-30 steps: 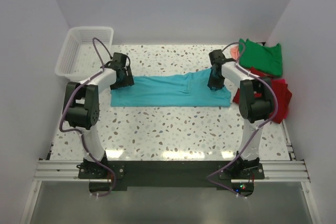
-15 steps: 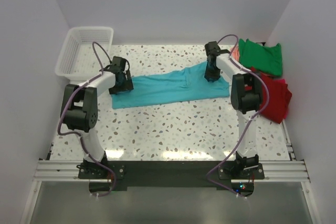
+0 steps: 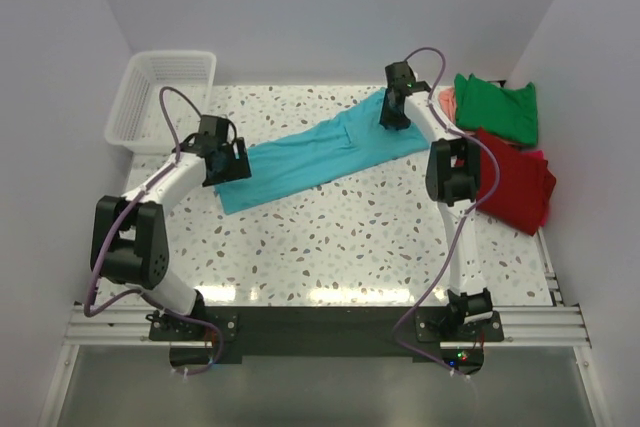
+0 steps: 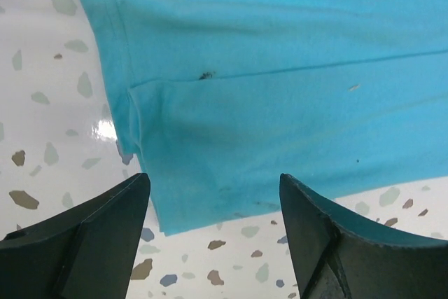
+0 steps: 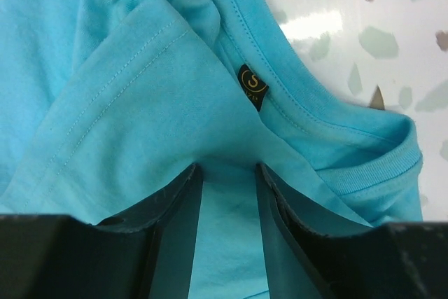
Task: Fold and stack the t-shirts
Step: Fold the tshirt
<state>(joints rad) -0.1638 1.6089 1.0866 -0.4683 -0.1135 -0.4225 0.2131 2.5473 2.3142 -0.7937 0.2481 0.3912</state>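
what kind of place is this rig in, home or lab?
Looks like a lab test cell, not a home: blank white walls box in a speckled table, two arms are bolted to an aluminium rail, and the turquoise shirt and basket look like props.
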